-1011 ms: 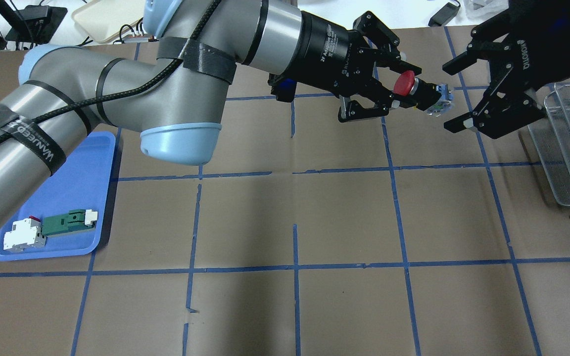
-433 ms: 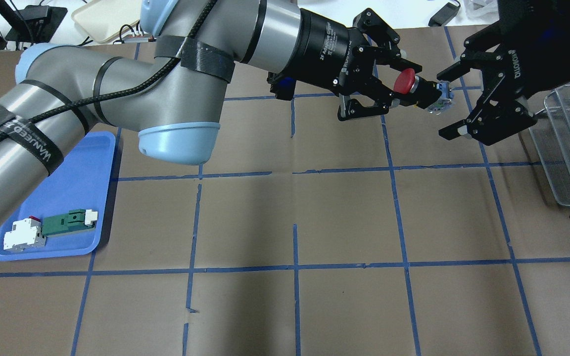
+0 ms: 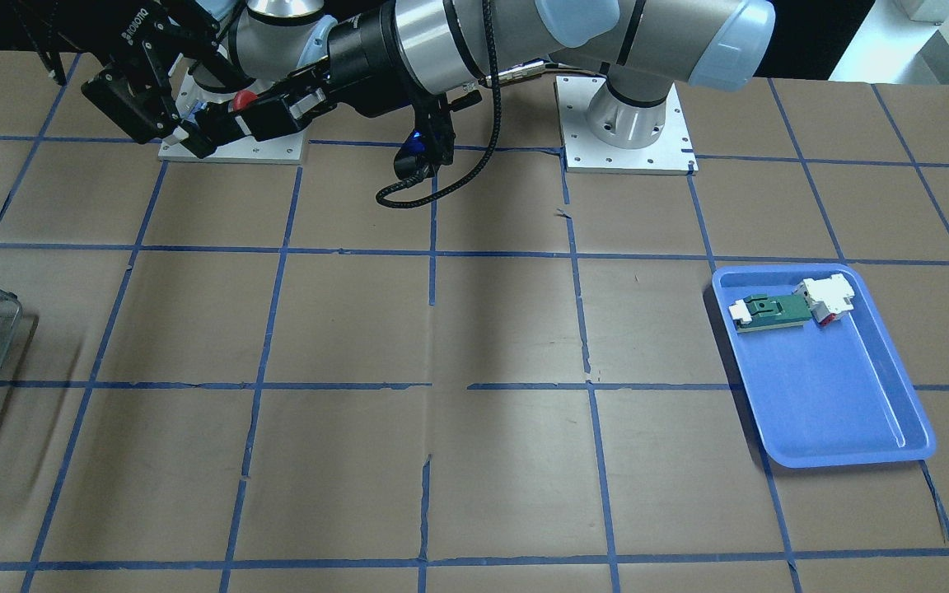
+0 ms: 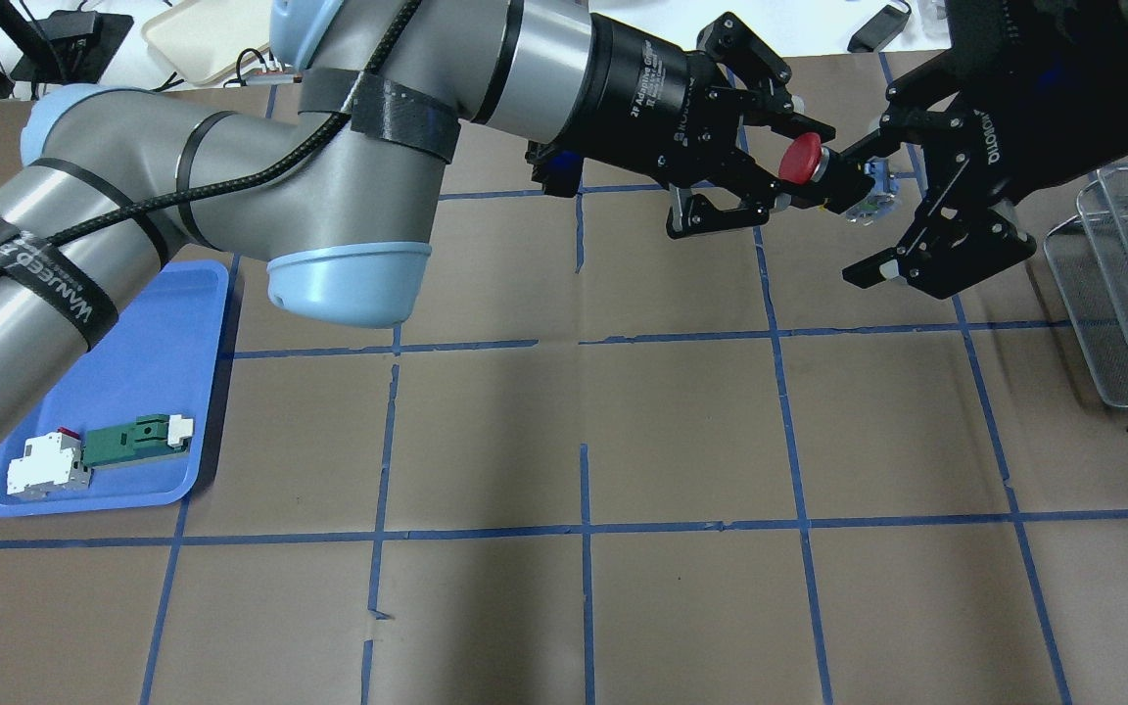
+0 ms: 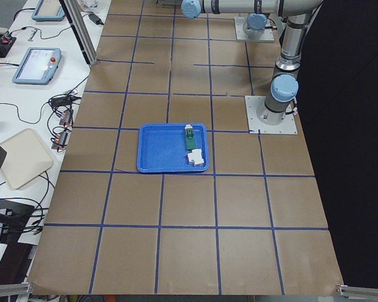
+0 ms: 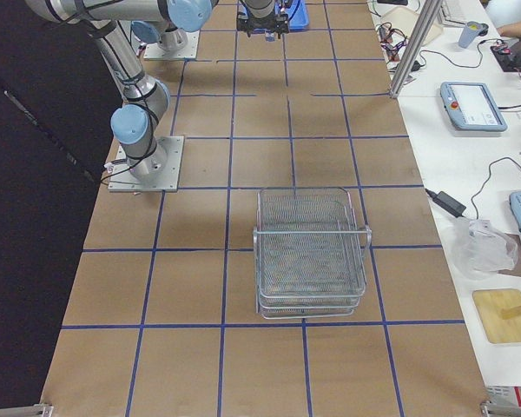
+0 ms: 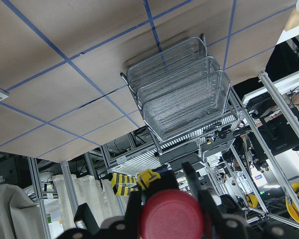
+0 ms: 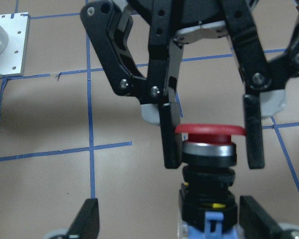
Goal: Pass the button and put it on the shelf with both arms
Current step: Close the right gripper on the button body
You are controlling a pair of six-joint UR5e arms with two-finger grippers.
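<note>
Above the table, button lies sideways, base toward right fingers

The overhead camera looks forward and down on the brown, blue-taped table, the front camera faces it steeply from the opposite side, and both catch the blue plastic tray. The end cameras look along the table from high and far, one over the tray, one over the silvery wire-mesh shelf; the wrist cameras sit tight against the red-capped push button.
</note>
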